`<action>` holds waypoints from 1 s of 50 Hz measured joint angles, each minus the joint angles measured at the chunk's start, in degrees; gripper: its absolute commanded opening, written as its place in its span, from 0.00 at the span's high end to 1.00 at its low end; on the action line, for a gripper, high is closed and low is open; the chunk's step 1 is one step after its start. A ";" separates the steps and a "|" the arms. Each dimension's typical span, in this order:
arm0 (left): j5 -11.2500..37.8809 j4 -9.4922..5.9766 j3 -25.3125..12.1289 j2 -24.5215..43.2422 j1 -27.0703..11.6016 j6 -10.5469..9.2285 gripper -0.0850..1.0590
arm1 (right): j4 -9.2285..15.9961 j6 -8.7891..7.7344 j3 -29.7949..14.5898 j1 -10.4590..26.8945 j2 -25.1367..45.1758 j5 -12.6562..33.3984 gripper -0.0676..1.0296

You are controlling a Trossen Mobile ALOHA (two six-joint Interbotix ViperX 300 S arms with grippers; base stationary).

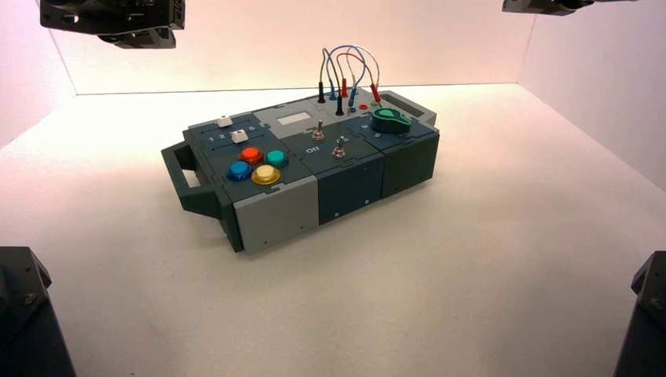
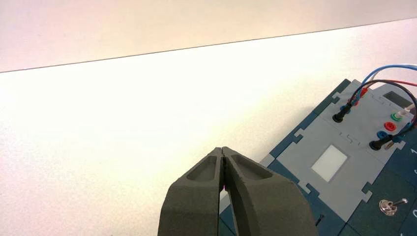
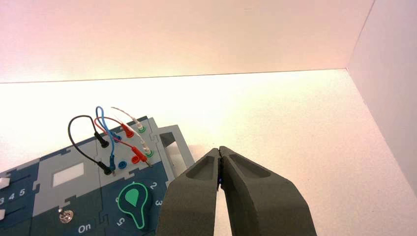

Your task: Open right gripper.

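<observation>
My right gripper (image 3: 219, 150) is shut and empty, its two dark fingertips touching. It hangs high above the far right end of the box (image 3: 29, 172), past the green knob (image 3: 134, 199) and the plugged wires (image 3: 105, 130). In the high view it shows only as a thin dark sliver (image 1: 550, 6) at the top right edge. My left gripper (image 2: 223, 150) is also shut and empty, high above the box's far left side, and shows at the top left of the high view (image 1: 118, 20).
The box (image 1: 275, 220) stands turned on the white floor, with four coloured buttons (image 1: 257, 165), two toggle switches (image 1: 338, 149), the green knob (image 1: 390, 120) and looping wires (image 1: 345, 67). Black arm bases fill the lower corners (image 1: 23, 314) (image 1: 644, 314). White walls enclose the space.
</observation>
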 measured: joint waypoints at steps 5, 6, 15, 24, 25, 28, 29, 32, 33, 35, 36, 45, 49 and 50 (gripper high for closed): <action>0.00 0.00 0.00 0.00 0.00 0.00 0.95 | 0.00 -0.09 0.00 0.00 0.00 0.00 0.96; 0.00 0.00 0.00 0.00 0.00 0.00 0.95 | -0.09 0.00 -0.09 0.00 0.00 0.00 0.96; 0.00 0.00 0.00 0.00 0.00 0.00 0.95 | 0.00 -0.09 0.00 0.00 0.00 0.00 0.96; 0.00 0.00 0.00 0.00 0.00 0.00 0.95 | 0.00 0.00 0.00 0.00 0.00 0.00 0.96; 0.00 0.00 0.09 0.00 0.00 0.00 0.95 | 0.00 -0.09 0.00 0.00 0.00 0.00 0.96; 0.00 -0.09 0.00 0.00 0.00 0.00 0.95 | 0.00 -0.09 0.00 0.00 0.00 0.00 0.96; 0.00 -0.09 0.09 0.00 0.00 0.00 0.95 | 0.00 -0.09 0.00 0.00 0.00 0.00 0.96; 0.09 0.00 0.00 0.00 -0.09 0.00 0.95 | -0.09 -0.09 0.00 0.00 0.00 0.00 0.96; 0.00 -0.09 0.00 0.00 0.00 0.00 0.95 | 0.00 -0.09 0.00 0.00 0.00 0.00 0.96; 0.00 0.00 0.00 0.00 -0.09 0.00 0.95 | 0.00 -0.09 0.00 0.00 0.00 0.00 0.96; 0.00 -0.09 0.00 0.00 0.00 0.00 0.95 | 0.00 -0.09 0.00 0.00 0.00 0.00 0.96; 0.00 0.00 0.09 0.00 -0.09 0.00 0.95 | 0.00 -0.09 0.00 0.00 0.00 0.00 0.83; 0.00 0.00 0.09 0.00 -0.09 0.00 0.95 | -0.09 -0.09 0.00 -0.09 0.09 -0.09 0.66; 0.00 0.00 0.00 0.00 0.00 0.00 0.95 | -0.09 -0.09 0.00 0.00 0.09 0.00 0.63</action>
